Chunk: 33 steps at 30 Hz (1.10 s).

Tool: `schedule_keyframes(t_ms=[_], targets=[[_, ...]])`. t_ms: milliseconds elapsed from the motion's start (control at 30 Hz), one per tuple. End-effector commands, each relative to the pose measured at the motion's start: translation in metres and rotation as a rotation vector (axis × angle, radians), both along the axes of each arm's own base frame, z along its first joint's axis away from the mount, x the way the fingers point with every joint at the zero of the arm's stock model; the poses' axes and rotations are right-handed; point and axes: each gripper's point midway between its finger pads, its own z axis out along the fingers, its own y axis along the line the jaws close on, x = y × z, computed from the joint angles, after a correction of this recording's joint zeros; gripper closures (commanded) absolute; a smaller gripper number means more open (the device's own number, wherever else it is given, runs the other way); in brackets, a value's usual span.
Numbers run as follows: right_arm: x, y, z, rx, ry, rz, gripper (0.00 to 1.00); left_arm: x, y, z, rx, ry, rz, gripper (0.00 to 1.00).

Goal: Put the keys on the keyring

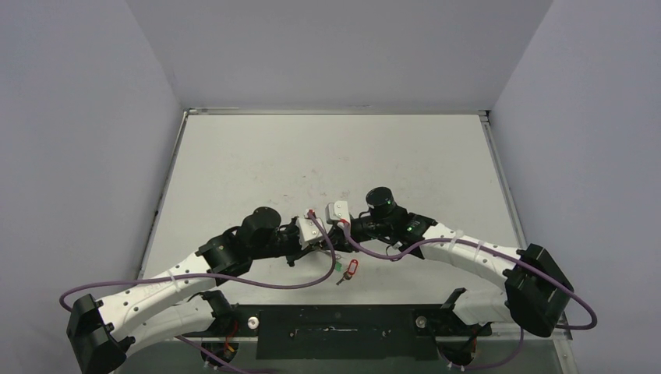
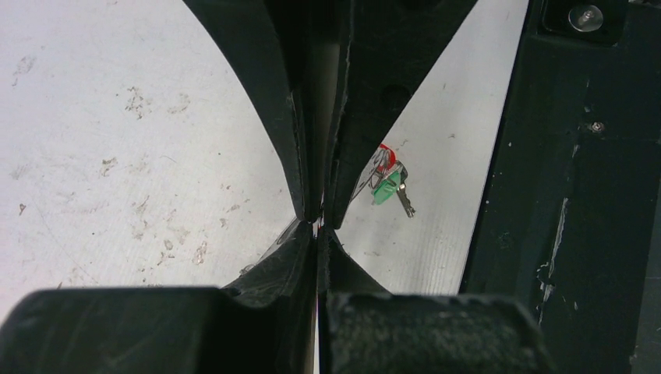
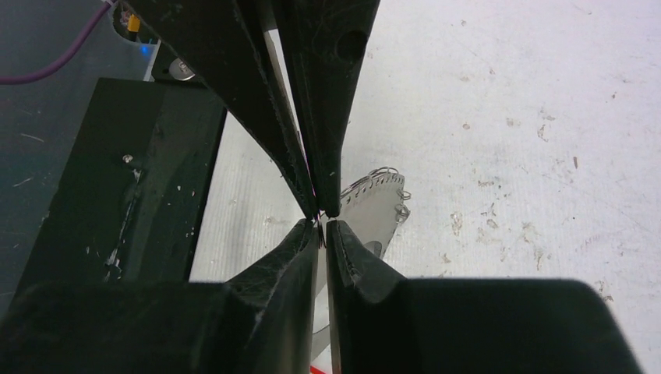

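My two grippers meet tip to tip at the table's middle front. The left gripper [image 1: 323,240] [image 2: 318,228] is shut, and a thin wire of the keyring [image 2: 365,178] curves out from its tips toward the keys. The right gripper [image 1: 337,227] [image 3: 323,227] stands a narrow slit apart, with thin wire at its tips. Beyond it shows a pale looped edge of the keyring [image 3: 376,178]. The keys lie together near the front edge, one with a red tag [image 1: 352,269] [image 2: 387,156] and one with a green tag [image 1: 343,270] [image 2: 384,190]. Whether they hang on the wire I cannot tell.
A black base plate [image 1: 335,331] [image 2: 561,195] [image 3: 117,179] runs along the near edge just in front of the keys. A purple cable [image 1: 312,280] loops low over the white table [image 1: 327,156] beside them. Grey walls close in the left, right and back.
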Motion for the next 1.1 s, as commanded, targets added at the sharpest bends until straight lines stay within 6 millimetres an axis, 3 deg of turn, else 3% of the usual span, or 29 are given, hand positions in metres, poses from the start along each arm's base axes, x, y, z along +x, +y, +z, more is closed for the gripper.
schedule_keyframes(t_ms=[0, 233, 433, 533, 800, 1067], targets=[[0.004, 0.008, 0.014, 0.058, -0.052, 0.034, 0.97, 0.002, -0.015, 0.042, -0.104, -0.068, -0.040, 1.00], [0.009, 0.004, 0.015, 0.062, -0.051, -0.001, 1.00, 0.003, -0.011, 0.044, -0.128, -0.090, -0.019, 1.00], [0.015, -0.001, 0.033, 0.165, -0.017, -0.080, 1.00, 0.012, 0.005, 0.051, -0.197, -0.137, 0.097, 0.68], [0.014, -0.003, 0.041, 0.217, -0.012, -0.096, 1.00, 0.010, 0.013, 0.048, -0.244, -0.165, 0.122, 0.61], [0.009, -0.003, 0.061, 0.332, -0.001, -0.107, 1.00, -0.010, 0.015, 0.048, -0.458, -0.259, 0.046, 0.61], [0.002, 0.001, 0.070, 0.365, 0.024, -0.089, 1.00, -0.003, 0.006, 0.051, -0.551, -0.310, 0.048, 0.69]])
